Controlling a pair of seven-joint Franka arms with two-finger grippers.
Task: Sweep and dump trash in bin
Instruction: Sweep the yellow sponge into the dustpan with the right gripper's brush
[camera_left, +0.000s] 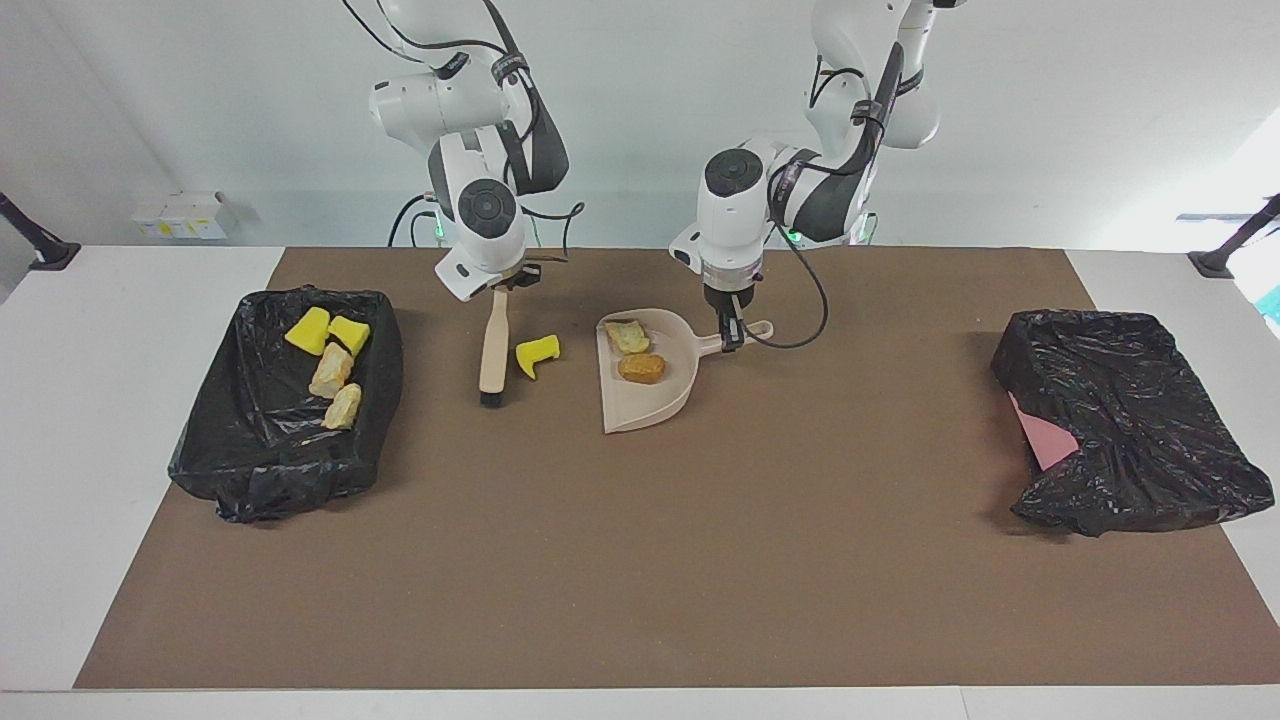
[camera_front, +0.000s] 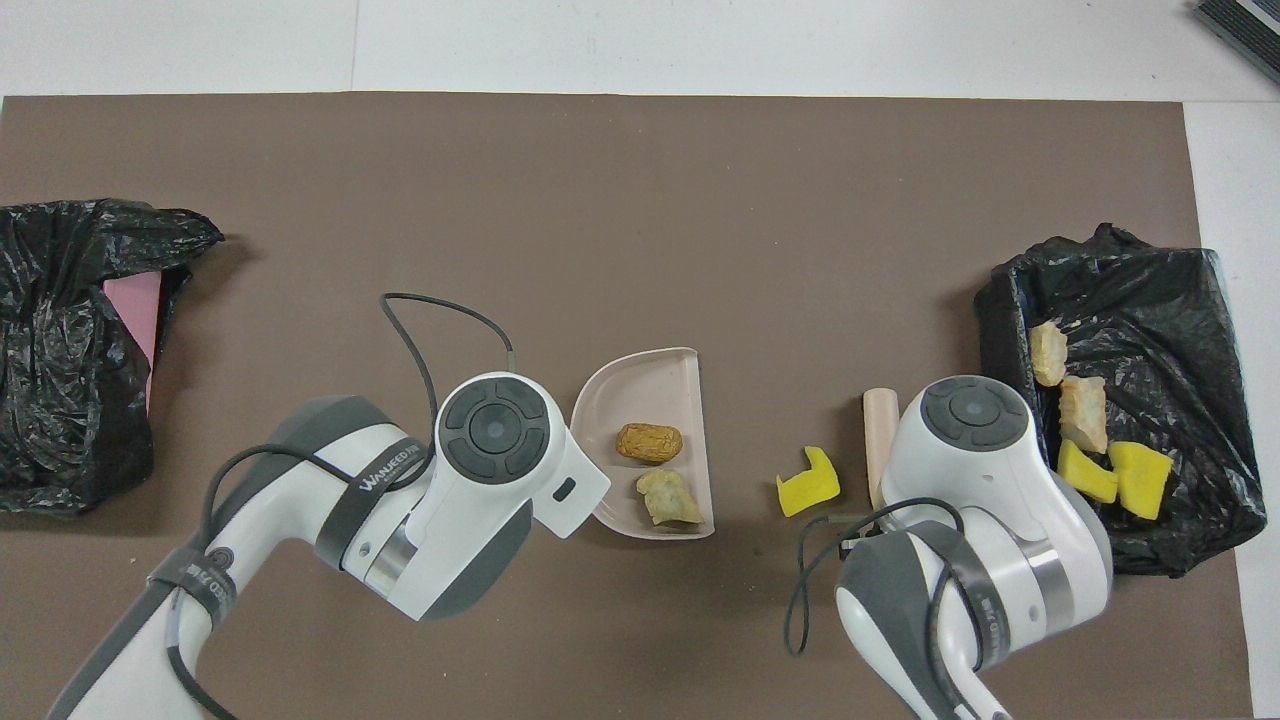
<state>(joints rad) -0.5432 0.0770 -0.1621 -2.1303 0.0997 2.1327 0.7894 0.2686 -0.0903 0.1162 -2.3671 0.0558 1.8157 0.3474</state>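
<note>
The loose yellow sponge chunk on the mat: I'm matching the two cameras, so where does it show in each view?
Facing view: yellow sponge chunk lies on the mat between brush and dustpan.
Overhead view: same chunk, again between brush and dustpan.
Shared landmark: the dustpan holding two lumps.

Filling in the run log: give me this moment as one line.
left gripper shut on dustpan handle | right gripper shut on brush | two lumps in dustpan | yellow chunk between brush, dustpan
</note>
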